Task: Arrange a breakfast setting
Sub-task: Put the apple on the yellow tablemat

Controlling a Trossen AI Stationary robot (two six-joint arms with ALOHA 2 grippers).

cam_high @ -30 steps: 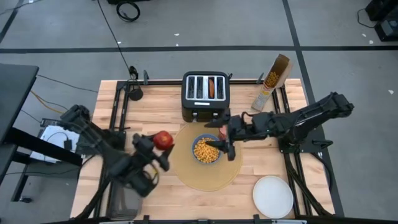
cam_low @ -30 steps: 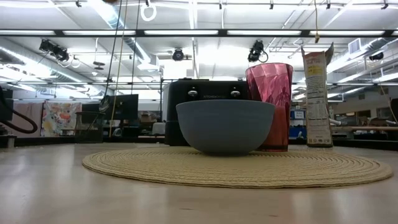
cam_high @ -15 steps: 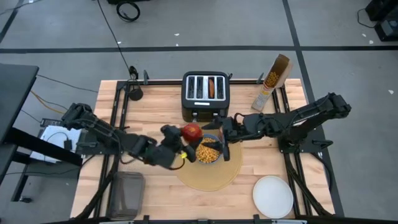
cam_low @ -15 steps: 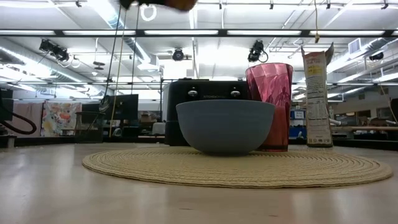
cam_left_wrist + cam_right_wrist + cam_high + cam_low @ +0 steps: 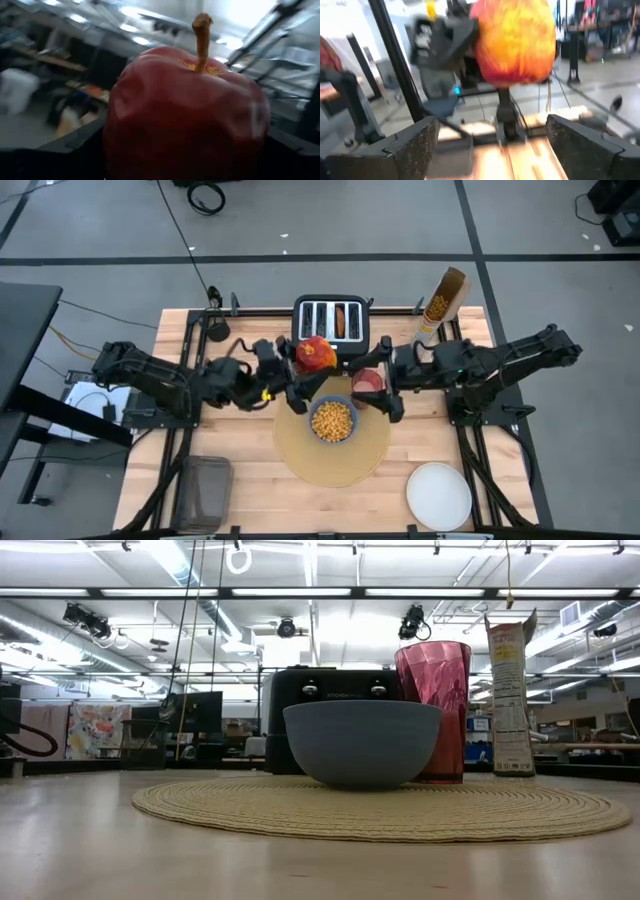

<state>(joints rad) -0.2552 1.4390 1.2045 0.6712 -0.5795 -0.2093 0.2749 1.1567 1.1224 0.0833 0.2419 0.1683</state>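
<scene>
My left gripper (image 5: 308,363) is shut on a red apple (image 5: 316,353), held in the air over the front of the black toaster (image 5: 330,328). The apple fills the left wrist view (image 5: 185,110). A blue bowl (image 5: 333,420) of cereal sits on the round tan placemat (image 5: 335,458), and a pink cup (image 5: 367,383) stands on the mat's far edge. My right gripper (image 5: 388,395) is open and empty, just right of the cup. A white plate (image 5: 439,495) lies at the near right. A bagel (image 5: 342,320) sticks out of a toaster slot. The spoon is out of view. My left gripper holds the apple by its lower sides (image 5: 125,150), pinched between the two fingers, which the apple itself mostly hides. The fingers come about level from the table's left. The apple is lifted clear and sits upright, stem (image 5: 201,35) up.
A cereal box (image 5: 437,310) stands at the far right beside the toaster. A dark bin (image 5: 203,492) sits at the near left corner. In the low view the bowl (image 5: 362,743) and cup (image 5: 433,710) stand in front of the toaster (image 5: 330,700).
My left gripper has carried the apple from the table's near left toward the right and far side, passing beside the bowl, and now holds it over the toaster's front. My right gripper has drawn back from over the bowl slightly toward the right and far side.
</scene>
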